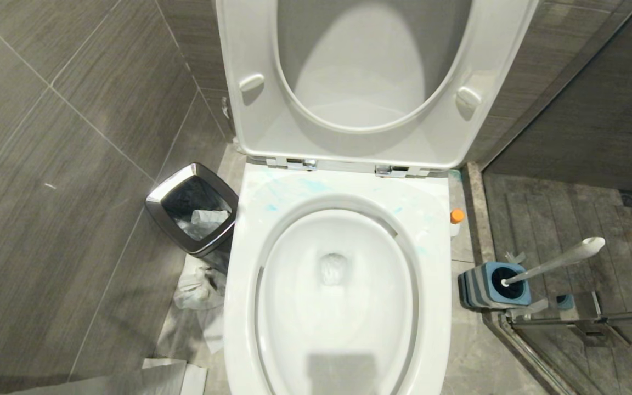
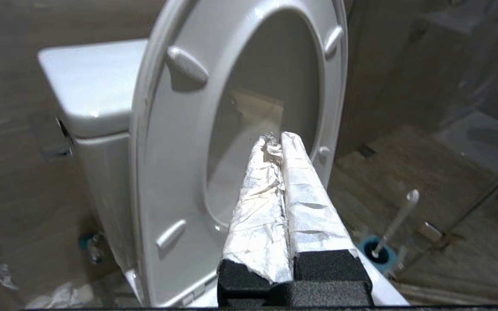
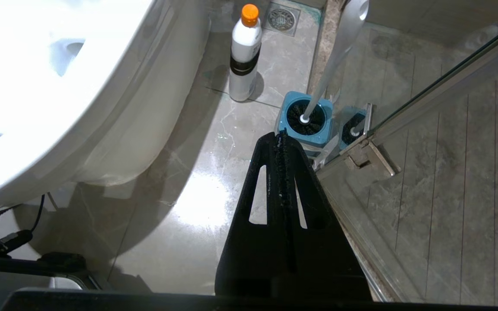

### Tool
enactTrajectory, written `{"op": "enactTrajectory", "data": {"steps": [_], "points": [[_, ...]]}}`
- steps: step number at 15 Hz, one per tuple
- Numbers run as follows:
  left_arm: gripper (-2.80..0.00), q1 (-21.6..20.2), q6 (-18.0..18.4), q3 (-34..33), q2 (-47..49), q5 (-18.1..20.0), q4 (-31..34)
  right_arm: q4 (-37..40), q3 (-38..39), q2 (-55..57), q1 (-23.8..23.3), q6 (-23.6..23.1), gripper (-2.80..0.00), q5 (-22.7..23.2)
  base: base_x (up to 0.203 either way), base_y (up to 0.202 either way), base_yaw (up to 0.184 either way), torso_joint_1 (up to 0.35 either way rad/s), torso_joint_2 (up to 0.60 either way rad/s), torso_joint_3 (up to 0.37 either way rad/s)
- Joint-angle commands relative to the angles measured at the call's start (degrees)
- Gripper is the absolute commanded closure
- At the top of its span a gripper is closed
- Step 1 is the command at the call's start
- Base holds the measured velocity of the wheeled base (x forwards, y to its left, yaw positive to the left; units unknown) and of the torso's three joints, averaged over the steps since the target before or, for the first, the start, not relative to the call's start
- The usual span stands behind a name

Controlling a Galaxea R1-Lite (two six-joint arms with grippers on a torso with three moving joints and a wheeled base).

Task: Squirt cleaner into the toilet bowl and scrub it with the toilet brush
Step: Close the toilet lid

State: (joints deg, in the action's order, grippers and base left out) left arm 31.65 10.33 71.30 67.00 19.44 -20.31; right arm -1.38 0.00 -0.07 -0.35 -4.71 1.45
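Grey stone-look tiles cover the floor and walls of this bathroom, with a glass shower partition on the robot's right. We find the large white glossy ceramic toilet bowl (image 1: 338, 296) directly ahead, its white plastic seat and lid (image 1: 371, 82) raised against the tank. Faint blue-teal smears mark the rim near the hinges.

We note the small white plastic cleaner bottle with an orange cap (image 3: 244, 52) standing upright on the floor just beside the bowl's right flank, untouched. Near it, against the glass partition, the toilet brush with its long slim white handle (image 1: 554, 262) leans in its square blue-grey holder (image 1: 500, 285). A steel-rimmed black waste bin (image 1: 195, 211) sits on the bowl's left.

Our left gripper (image 2: 280, 140), its fingers wrapped in silvery foil and white tape, is pressed together and empty, raised facing the lifted seat. Our right gripper (image 3: 280, 136), plain black, is likewise closed on nothing, hanging above the floor near the holder.

Risks, in our judgement: both tools stand on the right, so a left-arm reach would cross the bowl. Closed fingers arriving at the bottle could topple it. The leaning handle, close to the glass, could be knocked against the partition.
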Motion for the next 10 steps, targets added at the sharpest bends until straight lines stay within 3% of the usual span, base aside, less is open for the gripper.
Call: {"op": "enactTrajectory", "data": {"steps": [1, 3, 6, 8, 10], "points": [[0.00, -2.33, -0.13, -1.80, 0.57, 1.68, -0.21, -0.03, 0.70, -0.01, 0.00, -0.04, 0.00, 0.04, 0.000, 0.000, 0.000, 0.000, 0.00, 0.000], [0.00, -7.23, -1.04, -1.82, 2.90, 4.63, -0.78, -0.03, 0.70, -0.01, 0.00, -0.04, 0.00, 0.04, 0.000, 0.000, 0.000, 0.000, 0.00, 0.000], [0.00, -17.24, -2.45, -1.22, 8.54, 12.38, -5.67, -0.03, 0.70, -0.01, 0.00, -0.04, 0.00, 0.04, 0.000, 0.000, 0.000, 0.000, 0.00, 0.000], [0.00, -19.86, -5.06, 0.29, 13.32, 15.33, -12.14, -0.03, 0.70, -0.01, 0.00, -0.04, 0.00, 0.04, 0.000, 0.000, 0.000, 0.000, 0.00, 0.000], [0.00, -20.44, -7.02, 1.31, 16.77, 15.90, -16.53, -0.03, 0.77, -0.01, 0.00, -0.04, 0.00, 0.04, 0.000, 0.000, 0.000, 0.000, 0.00, 0.000]]}}
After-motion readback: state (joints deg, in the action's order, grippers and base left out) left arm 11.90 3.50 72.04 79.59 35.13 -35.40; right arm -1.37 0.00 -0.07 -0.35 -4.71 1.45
